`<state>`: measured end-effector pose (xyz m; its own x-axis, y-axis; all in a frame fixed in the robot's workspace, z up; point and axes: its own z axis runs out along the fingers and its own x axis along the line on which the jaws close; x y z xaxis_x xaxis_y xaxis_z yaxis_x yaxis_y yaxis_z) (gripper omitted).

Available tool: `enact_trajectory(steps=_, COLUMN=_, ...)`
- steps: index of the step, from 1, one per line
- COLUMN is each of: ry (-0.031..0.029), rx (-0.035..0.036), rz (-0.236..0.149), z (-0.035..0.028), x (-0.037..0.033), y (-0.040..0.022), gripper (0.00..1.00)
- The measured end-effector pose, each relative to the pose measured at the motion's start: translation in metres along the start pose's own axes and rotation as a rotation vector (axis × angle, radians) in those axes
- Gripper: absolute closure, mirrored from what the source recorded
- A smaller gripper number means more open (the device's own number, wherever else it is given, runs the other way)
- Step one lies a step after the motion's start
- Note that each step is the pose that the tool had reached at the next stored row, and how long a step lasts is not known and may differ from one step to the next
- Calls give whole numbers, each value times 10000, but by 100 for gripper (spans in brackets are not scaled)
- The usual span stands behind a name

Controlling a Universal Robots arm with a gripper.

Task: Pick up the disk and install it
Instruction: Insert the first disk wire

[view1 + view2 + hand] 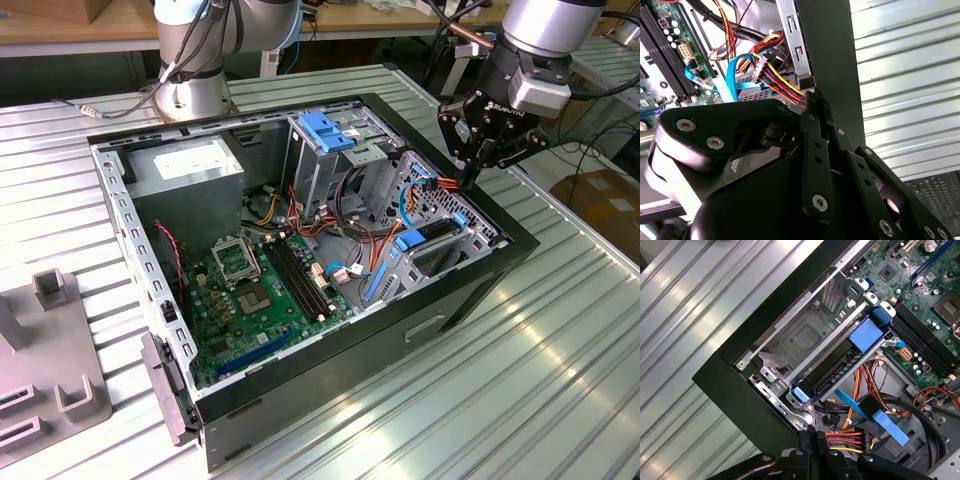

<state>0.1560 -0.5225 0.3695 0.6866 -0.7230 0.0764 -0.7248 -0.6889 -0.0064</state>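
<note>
The disk (432,232) lies in the drive bay at the corner of the open computer case (470,290) on the exterior view's right. It is a dark slab with bright blue carrier ends. In the first wrist view the disk (832,371) sits slanted in the silver bay, a blue tab at each end. My gripper (468,178) hangs just above the case's edge behind that bay. Its black fingers are nearly shut with wires between them. In both wrist views the gripper (812,97) (812,432) has its tip right at a bundle of red, yellow and black wires (782,85).
A silver drive cage with a blue bracket (322,130) stands at the back of the case. The green motherboard (255,290) fills its floor and loose cables (350,235) cross the middle. The arm's base (195,90) stands behind the case. A grey fixture (50,350) lies at the exterior view's left.
</note>
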Motion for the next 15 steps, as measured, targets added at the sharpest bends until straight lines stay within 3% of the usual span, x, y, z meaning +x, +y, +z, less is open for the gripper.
enact_trajectory(steps=7, ry=21, rx=-107, rz=1238, z=2, x=0, y=0, gripper=84)
enact_trajectory(steps=11, ry=32, rx=-198, rz=2359, z=4, x=0, y=0, gripper=84)
enact_trajectory(steps=15, ry=35, rx=-213, rz=2537, z=3, x=-45, y=47, gripper=84)
